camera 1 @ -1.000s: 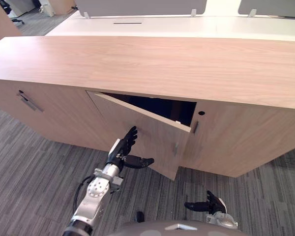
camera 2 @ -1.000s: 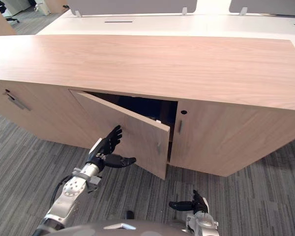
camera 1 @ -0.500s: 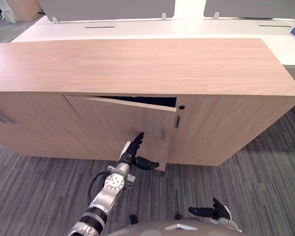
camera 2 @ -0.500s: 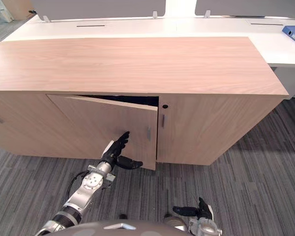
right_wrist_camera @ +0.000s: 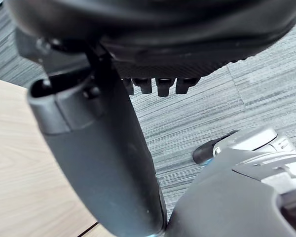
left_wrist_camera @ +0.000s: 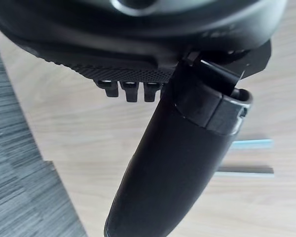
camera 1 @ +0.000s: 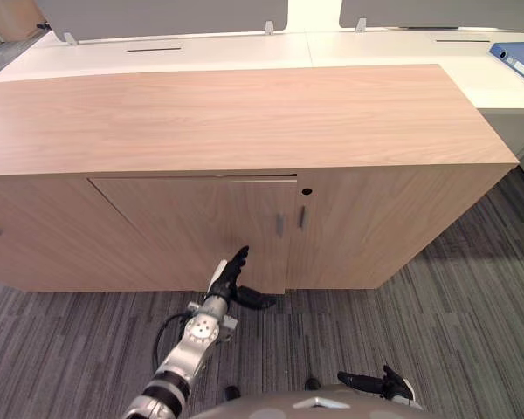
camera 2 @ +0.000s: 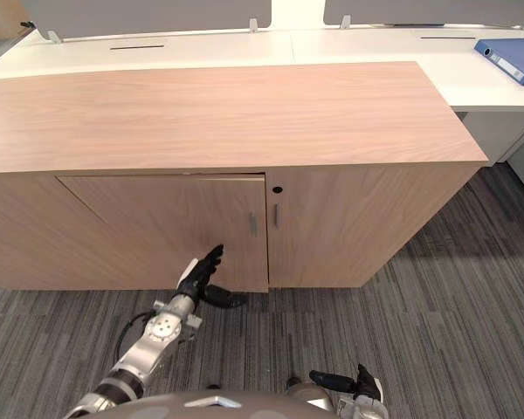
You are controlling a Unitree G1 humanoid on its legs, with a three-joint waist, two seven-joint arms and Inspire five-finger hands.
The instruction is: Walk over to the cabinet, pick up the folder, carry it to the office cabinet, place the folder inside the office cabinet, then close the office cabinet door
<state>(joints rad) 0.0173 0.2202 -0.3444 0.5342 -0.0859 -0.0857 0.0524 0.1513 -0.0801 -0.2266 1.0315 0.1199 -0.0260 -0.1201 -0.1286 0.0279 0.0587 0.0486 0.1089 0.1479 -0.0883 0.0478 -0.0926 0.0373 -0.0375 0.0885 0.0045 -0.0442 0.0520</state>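
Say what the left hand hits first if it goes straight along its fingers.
The office cabinet door, low on its front, below and left of the handle. The left hand looks nearly on it; contact is unclear.

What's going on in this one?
The robot's left hand presses with straight fingers against the lower part of the light wooden cabinet door, near its free edge. The door of the long wooden office cabinet is all but shut, with just a thin gap along its top. The right hand hangs open and idle, low over the grey carpet.
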